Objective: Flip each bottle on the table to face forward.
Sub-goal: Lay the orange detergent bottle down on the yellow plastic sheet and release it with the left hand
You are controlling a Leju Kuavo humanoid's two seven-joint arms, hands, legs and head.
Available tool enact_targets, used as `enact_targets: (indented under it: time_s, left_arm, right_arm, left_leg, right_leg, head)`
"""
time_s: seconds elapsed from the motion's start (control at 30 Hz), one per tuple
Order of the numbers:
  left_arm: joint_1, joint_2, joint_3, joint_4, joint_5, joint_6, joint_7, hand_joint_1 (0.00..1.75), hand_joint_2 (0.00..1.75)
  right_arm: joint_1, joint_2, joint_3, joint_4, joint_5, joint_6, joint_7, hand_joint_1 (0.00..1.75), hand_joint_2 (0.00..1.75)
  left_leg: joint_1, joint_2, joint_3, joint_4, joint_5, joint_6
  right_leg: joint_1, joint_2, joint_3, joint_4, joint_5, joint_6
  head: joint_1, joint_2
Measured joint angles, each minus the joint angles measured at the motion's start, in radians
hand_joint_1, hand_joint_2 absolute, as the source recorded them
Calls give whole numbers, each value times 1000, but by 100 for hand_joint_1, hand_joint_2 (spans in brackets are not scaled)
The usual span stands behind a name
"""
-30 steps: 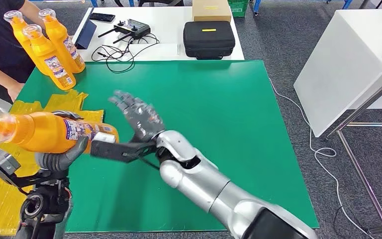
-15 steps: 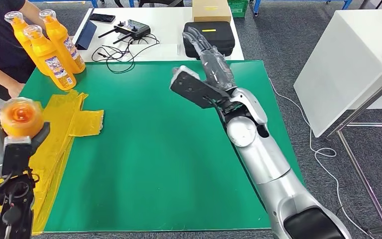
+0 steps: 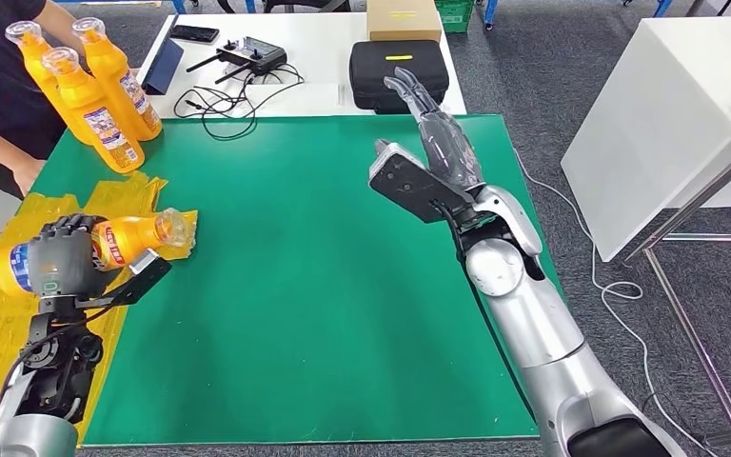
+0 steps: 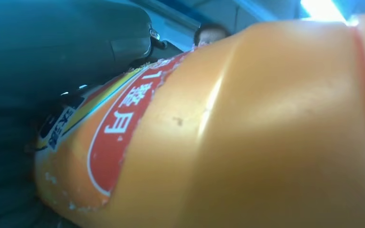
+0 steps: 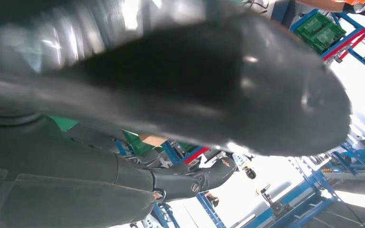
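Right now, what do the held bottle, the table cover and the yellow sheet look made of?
Bottle in the left hand: looks like glossy, translucent orange plastic; light glints on it, printed label, clear cap.
Table cover: matte green, flat, no glare; felt or rubber mat, cannot tell which.
Yellow sheet: thin plastic film, probably overlapping strips of tape; crinkled and shiny.

The left hand, dark grey, sits low at the near left of the head view with its fingers curled around the body of an orange plastic bottle with a red-and-white label, gripping it on its side, cap end pointing toward the robot's right. The silver right arm reaches forward and up from the lower right, its forearm raised. The right hand is held out flat with fingers extended and apart, holding nothing.
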Motion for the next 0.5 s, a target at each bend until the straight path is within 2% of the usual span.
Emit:
enact_targets:
  time_s: [0.17, 0.5]
  left_arm:
    - [3, -10, -7, 86, -45, 0, 50, 175, 175]
    - [4, -11, -8, 161, -45, 0, 69, 175, 175]
  right_arm:
    - [15, -15, 3, -12, -14, 1, 0, 0, 0]
    - [30, -25, 11, -19, -20, 1, 0, 0, 0]
  left_leg:
    - [0, 0, 0, 0, 0, 0]
    - [0, 0, 0, 0, 0, 0]
  right_leg:
    - [0, 0, 0, 0, 0, 0]
    - [0, 0, 0, 0, 0, 0]
  head:
    - [0, 0]
    - [0, 0]
